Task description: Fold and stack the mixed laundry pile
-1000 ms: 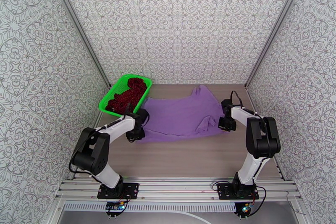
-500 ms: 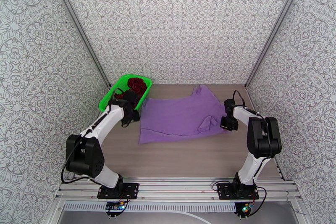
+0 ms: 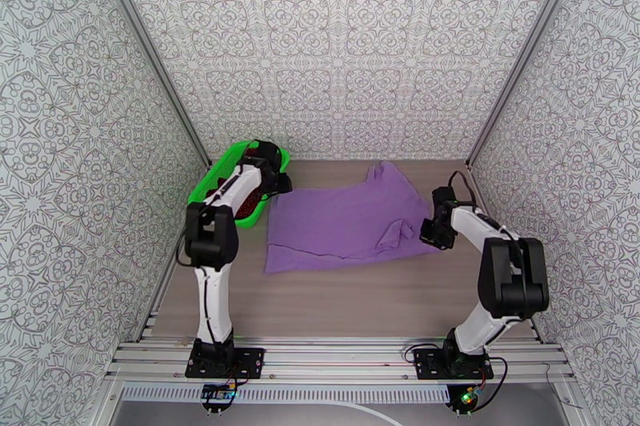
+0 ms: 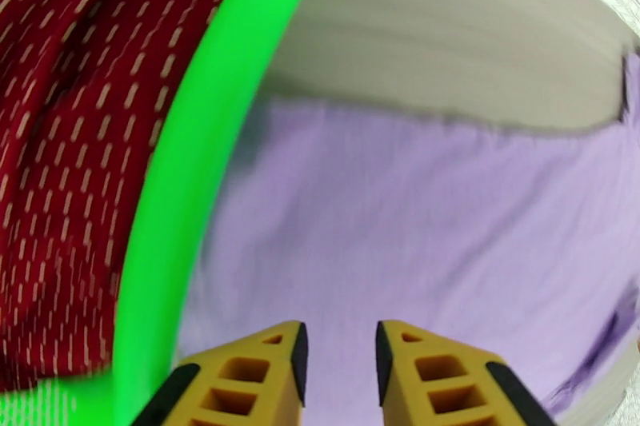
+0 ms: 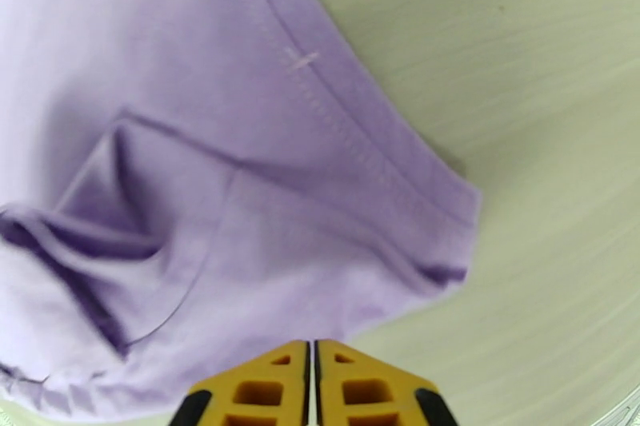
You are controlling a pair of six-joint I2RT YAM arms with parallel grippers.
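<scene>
Now the left arm has swung away from the near left corner of the lavender T-shirt (image 3: pixel 344 220) and reached toward the back of the table (image 3: pixel 360 300). Its left end effector (image 3: pixel 276 178) hangs at the shirt's far left corner, just beside the green basket (image 3: pixel 210 178). In the left wrist view that end effector (image 4: pixel 340 336) has its fingers apart with nothing between them. It is poised above purple cloth (image 4: pixel 416 220), with the basket rim (image 4: pixel 208 140) running up its left side.

The right end effector (image 3: pixel 432 237) has barely shifted over the same second. It hovers at the shirt's right edge by the sleeve. Seen from its own wrist (image 5: pixel 313 348), the fingers are pressed together and no cloth shows between them.

The T-shirt (image 5: pixel 240 180) lies spread across the middle of the table, mostly flat, with the right sleeve turned in over the body. Its outline matches the earlier views, so the left arm's travel dragged nothing along. The dark red patterned garment (image 3: pixel 244 208) sits bunched in the basket, with its speckled cloth (image 4: pixel 64 140) close to the left fingers.

This looks like a repositioning rather than a fold: the left arm seems to be lining up on a far corner to pair with the right side. Folding has hardly begun, and the red garment has yet to come out.
</scene>
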